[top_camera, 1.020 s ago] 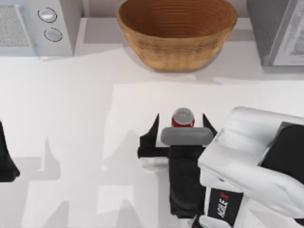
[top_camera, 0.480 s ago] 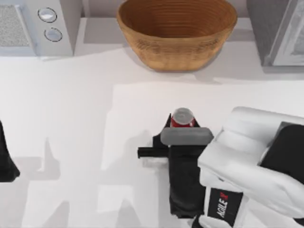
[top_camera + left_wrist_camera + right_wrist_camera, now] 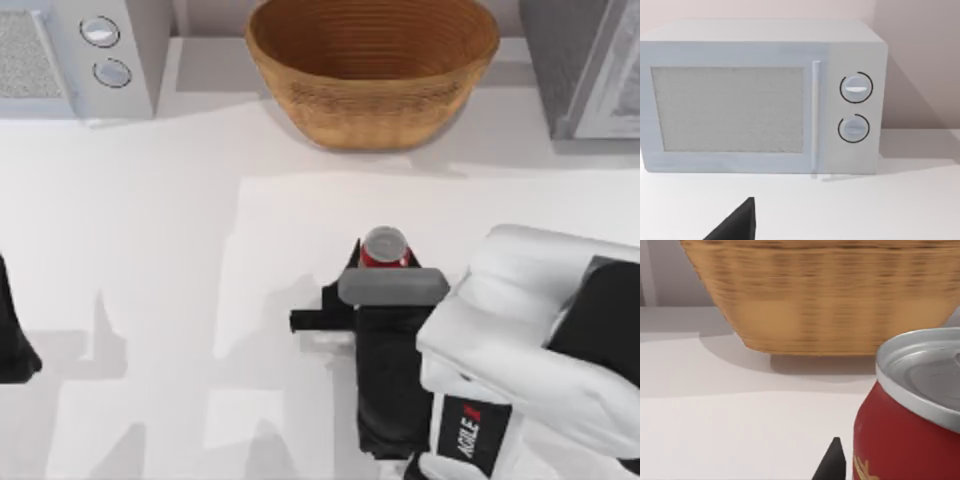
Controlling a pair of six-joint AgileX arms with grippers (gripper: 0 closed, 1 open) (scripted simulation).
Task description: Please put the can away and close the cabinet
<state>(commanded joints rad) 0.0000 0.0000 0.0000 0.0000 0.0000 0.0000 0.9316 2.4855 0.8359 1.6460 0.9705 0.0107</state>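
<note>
My right gripper (image 3: pixel 384 262) is closed narrow around the can (image 3: pixel 385 246), which stands upright on the white table (image 3: pixel 150 220), a little right of the table's middle and well short of the back row of things. From above, the can's silver top shows just beyond the grey bar of my wrist, with one dark finger (image 3: pixel 352 258) pressed against its left flank; the other finger is hidden behind the can and my arm.

In my right wrist view the can (image 3: pixel 905 415) sits very close, red wall and silver rim, with one fingertip (image 3: pixel 832 460) just beside it. Beyond it stands the woven basket (image 3: pixel 820 295), with a strip of bare table between can and basket.

Along the back edge, the basket (image 3: pixel 372 70) is in the centre, the microwave (image 3: pixel 80 55) at the left corner and the grey cabinet (image 3: pixel 585 65) at the right corner. The widest open ground lies left of the can, across the middle of the table. The gap between basket and cabinet is narrow.

My left arm (image 3: pixel 15 330) is parked at the table's left edge. Its wrist view faces the microwave (image 3: pixel 765 95), door shut, with a dark fingertip (image 3: pixel 737 222) low in the frame; I cannot tell how that gripper is set.
</note>
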